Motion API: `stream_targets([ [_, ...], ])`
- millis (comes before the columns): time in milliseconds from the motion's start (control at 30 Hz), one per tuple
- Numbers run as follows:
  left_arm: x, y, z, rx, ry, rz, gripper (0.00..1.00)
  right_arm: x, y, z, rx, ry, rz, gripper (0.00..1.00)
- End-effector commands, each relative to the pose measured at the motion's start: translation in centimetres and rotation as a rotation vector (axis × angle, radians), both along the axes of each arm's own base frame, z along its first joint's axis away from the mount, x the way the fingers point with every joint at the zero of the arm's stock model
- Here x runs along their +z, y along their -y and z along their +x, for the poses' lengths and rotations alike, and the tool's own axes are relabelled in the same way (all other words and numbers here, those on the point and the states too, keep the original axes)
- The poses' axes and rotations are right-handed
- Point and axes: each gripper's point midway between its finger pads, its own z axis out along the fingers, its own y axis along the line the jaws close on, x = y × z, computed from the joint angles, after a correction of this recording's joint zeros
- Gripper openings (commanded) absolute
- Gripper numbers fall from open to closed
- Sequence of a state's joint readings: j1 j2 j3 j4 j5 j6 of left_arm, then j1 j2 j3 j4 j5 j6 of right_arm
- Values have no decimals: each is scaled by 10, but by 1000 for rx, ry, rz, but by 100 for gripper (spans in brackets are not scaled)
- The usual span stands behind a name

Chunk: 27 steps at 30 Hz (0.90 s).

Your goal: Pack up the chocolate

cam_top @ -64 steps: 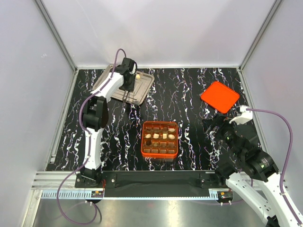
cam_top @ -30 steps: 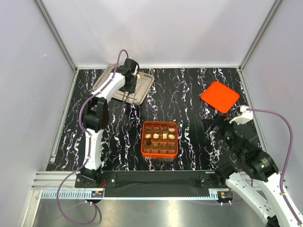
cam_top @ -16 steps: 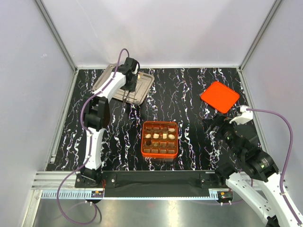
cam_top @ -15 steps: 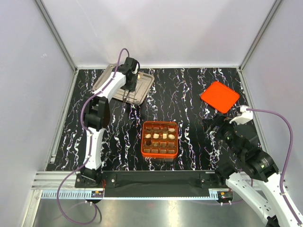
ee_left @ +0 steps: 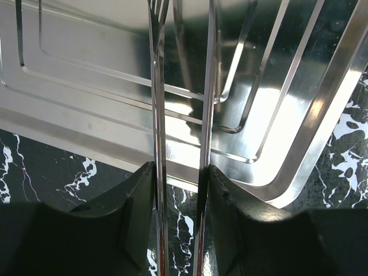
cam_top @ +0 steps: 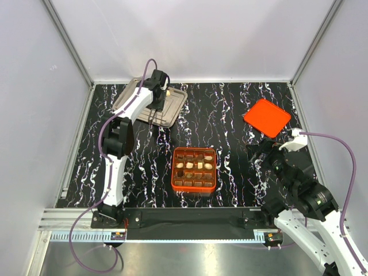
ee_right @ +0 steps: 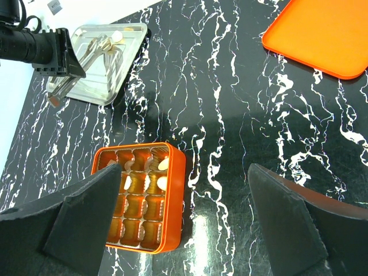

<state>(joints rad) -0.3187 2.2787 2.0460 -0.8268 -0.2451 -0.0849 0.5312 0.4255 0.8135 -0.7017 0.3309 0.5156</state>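
My left end effector (ee_left: 183, 17) narrowly spread, holding metal tongs, over tray (ee_left: 86, 75) (white chocolate (ee_right: 117, 35) near tips); early closing may flick it away.

The left end effector (ee_left: 183, 17) has its tongs' tips cut off at the top edge.

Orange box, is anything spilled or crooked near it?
Nothing is spilled. The orange box sits straight, with chocolates in its cells. Only the orange lid lies away at the far right, turned crooked.
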Motion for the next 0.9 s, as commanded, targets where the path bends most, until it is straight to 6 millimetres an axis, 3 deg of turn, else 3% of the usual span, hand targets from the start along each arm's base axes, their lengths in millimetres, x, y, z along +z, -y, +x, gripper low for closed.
stream_targets([
  [0,7,-6,10,1,31,26,43,20,4,1,-16,62,12,100],
  [400,13,-2,9,-15,33,6,38,20,6,0,-23,63,11,100],
  [867,66,3,-8,-16,92,-21,37,21,5,0,-20,64,18,100],
])
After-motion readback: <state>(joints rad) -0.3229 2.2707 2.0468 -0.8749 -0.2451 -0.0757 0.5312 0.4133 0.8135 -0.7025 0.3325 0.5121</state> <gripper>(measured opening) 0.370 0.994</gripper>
